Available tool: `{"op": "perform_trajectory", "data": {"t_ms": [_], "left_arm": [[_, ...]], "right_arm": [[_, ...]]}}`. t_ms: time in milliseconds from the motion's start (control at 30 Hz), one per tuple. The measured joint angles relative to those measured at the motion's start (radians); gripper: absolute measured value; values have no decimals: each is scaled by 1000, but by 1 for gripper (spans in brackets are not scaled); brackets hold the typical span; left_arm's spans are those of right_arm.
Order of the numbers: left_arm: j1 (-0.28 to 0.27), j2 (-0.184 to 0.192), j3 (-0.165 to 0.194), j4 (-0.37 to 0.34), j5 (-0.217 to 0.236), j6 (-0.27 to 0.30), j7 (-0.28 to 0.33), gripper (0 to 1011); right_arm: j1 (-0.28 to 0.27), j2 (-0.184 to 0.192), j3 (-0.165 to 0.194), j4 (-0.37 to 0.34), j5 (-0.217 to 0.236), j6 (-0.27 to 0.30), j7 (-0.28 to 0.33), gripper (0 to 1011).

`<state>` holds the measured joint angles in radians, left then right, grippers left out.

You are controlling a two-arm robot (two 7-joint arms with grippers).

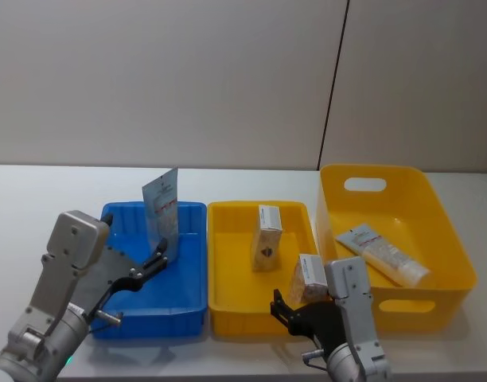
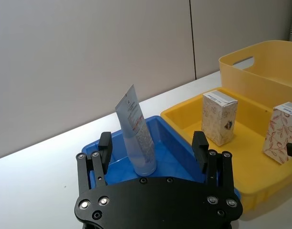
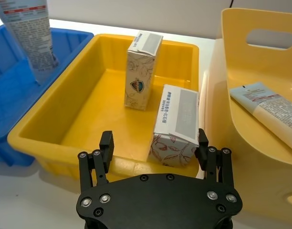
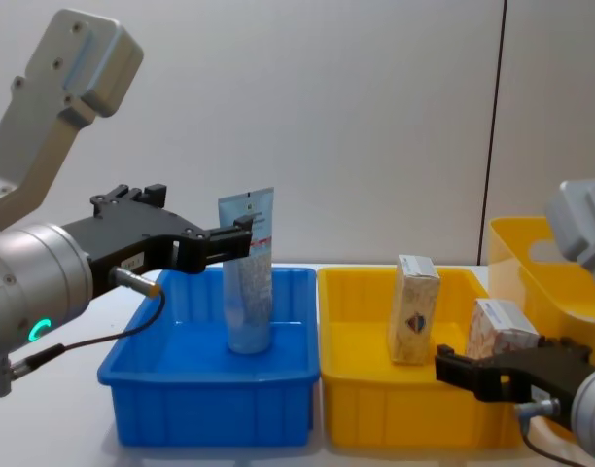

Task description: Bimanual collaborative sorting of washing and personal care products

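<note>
Standing cap-down at centre-left of the head view, the tube [image 1: 161, 216] in the blue bin [image 1: 189, 306] tips easily; the left gripper [image 1: 157, 259], jaws spread, sits beside it and may knock it over if you close off-centre. At lower centre, the right gripper [image 3: 153, 144], also spread, straddles the patterned box [image 3: 176, 125] in the yellow tray [image 3: 60, 122]; watch that you do not clip the emblem box [image 3: 142, 67] behind or the tray rim. A second tube [image 1: 382, 253] lies in the yellow basket [image 1: 450, 215].

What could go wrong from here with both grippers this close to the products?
The tube stands upright on its cap in the blue bin; a nudge from the open left gripper could tip it. The open right gripper could push the orange-patterned box over rather than grasp it.
</note>
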<state>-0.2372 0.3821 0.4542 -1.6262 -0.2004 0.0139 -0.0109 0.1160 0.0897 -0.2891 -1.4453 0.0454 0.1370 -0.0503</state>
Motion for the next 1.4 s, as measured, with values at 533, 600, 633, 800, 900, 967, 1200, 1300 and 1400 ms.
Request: {"op": "perform_trajectory", "data": {"t_ms": [533,600,633,800,900,967,1200,1300,1400], "left_arm": [[0,0,0,0,0,0,0,1001],[0,0,0,0,0,0,0,1001],[0,0,0,0,0,0,0,1001],[0,0,0,0,0,0,0,1001],[0,0,0,0,0,0,0,1001],[0,0,0,0,0,0,0,1001],[0,0,0,0,0,0,0,1001],[0,0,0,0,0,0,0,1001],[0,0,0,0,0,0,0,1001]], "right_arm": [[16,-49,27,36,-26,6,-68,1003],[21,-54,30,44,-29,6,-74,1003],[22,-56,31,46,-30,6,-76,1003],[29,-63,35,57,-34,5,-84,962],[32,-68,38,63,-36,5,-89,906],[33,-68,38,64,-37,5,-90,881],[37,-73,41,72,-40,4,-95,629],[38,-74,42,73,-41,4,-97,567],[39,-75,42,75,-41,3,-98,505]]}}
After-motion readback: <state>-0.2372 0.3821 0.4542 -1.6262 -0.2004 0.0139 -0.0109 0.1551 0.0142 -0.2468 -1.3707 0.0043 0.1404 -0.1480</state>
